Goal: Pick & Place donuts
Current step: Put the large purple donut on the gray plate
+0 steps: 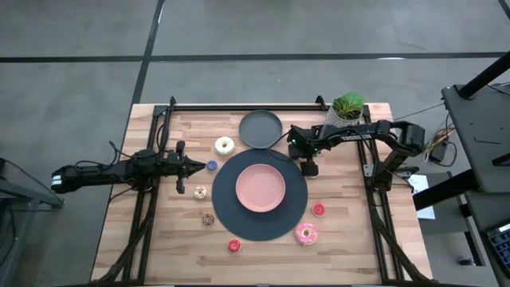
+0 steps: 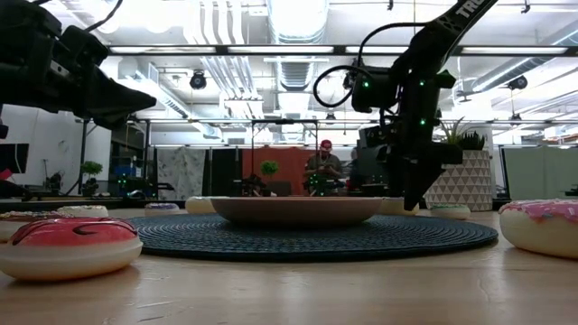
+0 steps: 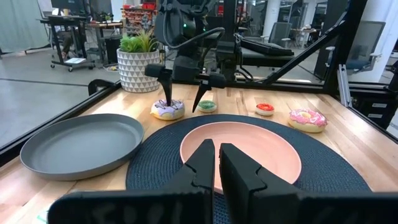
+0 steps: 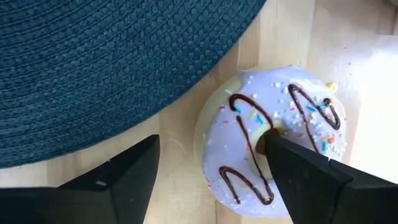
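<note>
A lilac-frosted donut [image 4: 273, 146] with dark chocolate squiggles and coloured sprinkles lies on the wooden table [image 1: 351, 239], just beside the edge of the dark woven placemat [image 1: 263, 227], on its right-arm side. The right gripper [image 4: 211, 171] points down over it with its jaws spread: one finger [image 4: 311, 171] has its tip at the donut's hole, the other stands over bare wood between donut and mat. The left wrist view shows the same donut [image 3: 168, 109] under those spread fingers, near the white patterned plant pot [image 3: 138, 70].

The other donuts lie scattered around the mat. In the high view a cream donut [image 1: 225, 146] sits beside the dark grey plate [image 1: 260, 128], a small blue one [image 1: 212, 166] and a tan one [image 1: 200, 192] lie on the left side, a brown one [image 1: 208, 219] and a red one [image 1: 234, 245] lie toward the near edge, a pink sprinkled donut [image 1: 305, 233] sits just off the mat's near right rim, and a small red one [image 1: 319, 210] lies above it. A small green donut [image 3: 207, 106] shows in the left wrist view behind the mat.

The pink plate [image 1: 260, 188] rests at the middle of the mat with nothing in it.

The left gripper [image 1: 201, 166] hovers over the table's left side, close to the blue donut, its jaws pressed nearly together and holding nothing.
</note>
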You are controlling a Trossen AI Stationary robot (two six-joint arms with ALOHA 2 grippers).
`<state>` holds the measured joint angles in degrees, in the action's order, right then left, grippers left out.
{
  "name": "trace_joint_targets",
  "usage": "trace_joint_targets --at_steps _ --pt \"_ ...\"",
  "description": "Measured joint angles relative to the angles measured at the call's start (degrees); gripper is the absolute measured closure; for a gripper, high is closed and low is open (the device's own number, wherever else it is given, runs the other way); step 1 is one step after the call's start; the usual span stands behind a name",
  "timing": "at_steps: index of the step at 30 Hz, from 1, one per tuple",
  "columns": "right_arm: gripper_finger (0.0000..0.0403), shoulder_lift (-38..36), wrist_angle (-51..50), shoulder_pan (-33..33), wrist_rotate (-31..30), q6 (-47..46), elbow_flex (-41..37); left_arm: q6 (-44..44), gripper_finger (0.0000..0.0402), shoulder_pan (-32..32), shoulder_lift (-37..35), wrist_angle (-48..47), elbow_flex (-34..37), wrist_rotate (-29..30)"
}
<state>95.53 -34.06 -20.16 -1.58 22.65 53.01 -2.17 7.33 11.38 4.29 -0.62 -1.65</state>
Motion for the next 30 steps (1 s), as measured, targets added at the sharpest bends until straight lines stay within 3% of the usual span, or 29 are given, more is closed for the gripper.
trace_joint_targets --at_steps 30 --pt "0.0195 -0.04 2.13 -0.42 -0.14 0.24 -1.70 0.00 0.0401 0.02 0.02 -0.20 0.00 0.00"
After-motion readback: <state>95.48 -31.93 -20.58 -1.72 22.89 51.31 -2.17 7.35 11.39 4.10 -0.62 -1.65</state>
